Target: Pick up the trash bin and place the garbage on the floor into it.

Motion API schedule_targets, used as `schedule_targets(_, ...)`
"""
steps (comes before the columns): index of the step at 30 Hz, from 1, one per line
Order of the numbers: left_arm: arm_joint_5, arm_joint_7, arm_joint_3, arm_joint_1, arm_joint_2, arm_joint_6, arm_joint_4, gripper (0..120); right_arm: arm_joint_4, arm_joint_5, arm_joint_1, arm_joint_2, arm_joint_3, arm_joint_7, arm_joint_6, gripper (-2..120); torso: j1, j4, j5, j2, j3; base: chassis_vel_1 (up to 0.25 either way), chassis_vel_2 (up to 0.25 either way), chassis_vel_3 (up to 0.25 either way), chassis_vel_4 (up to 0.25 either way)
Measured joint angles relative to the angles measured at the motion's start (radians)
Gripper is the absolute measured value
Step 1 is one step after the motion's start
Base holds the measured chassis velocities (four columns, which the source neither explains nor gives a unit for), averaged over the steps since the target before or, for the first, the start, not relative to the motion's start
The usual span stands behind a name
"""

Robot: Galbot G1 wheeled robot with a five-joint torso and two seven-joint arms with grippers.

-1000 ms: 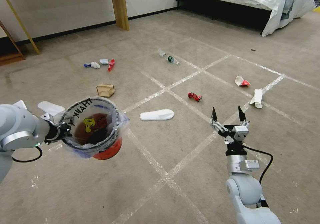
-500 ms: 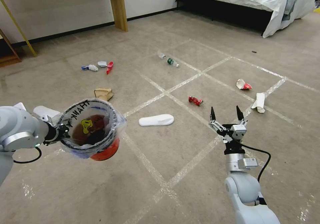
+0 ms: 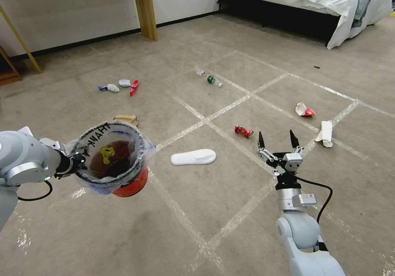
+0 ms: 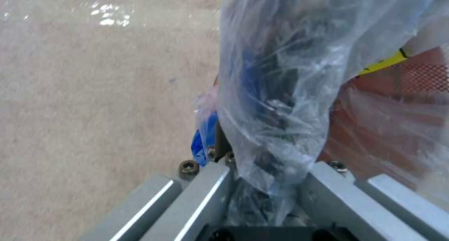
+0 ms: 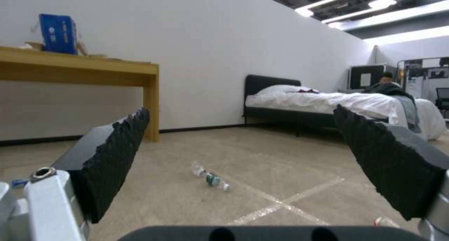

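The left gripper [image 3: 76,163] pinches the bin [image 3: 113,157] by its rim, holding it above the floor [image 3: 214,210]. The right gripper [image 3: 277,138] hangs spread wide, empty. Beyond lie a slipper [image 3: 193,157], a can [image 3: 242,131], then bottles [image 3: 209,77].

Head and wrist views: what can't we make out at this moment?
- Trash bin contents: dark shapes under the crinkled liner, head view; not identifiable.
- Left gripper: fingertips buried in bag plastic in the left wrist view; contact with the bin's rim can't be seen.
- Brown crumpled piece: partly hidden behind the bin, head view.
- Small litter cluster: too small to name.
- Right gripper: open, empty; its wrist view cuts off the floor below it.
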Motion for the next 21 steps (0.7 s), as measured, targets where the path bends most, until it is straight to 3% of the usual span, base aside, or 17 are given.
schedule_targets(21,-0.001,0.002,0.003,-0.012,-0.002,0.001,0.016,0,-0.006,-0.002,0.001,-0.001,-0.003,-0.006,0.000,100,0.000,0.0002,-0.0001,0.000,0.000,-0.143,0.147,0.148,-0.148)
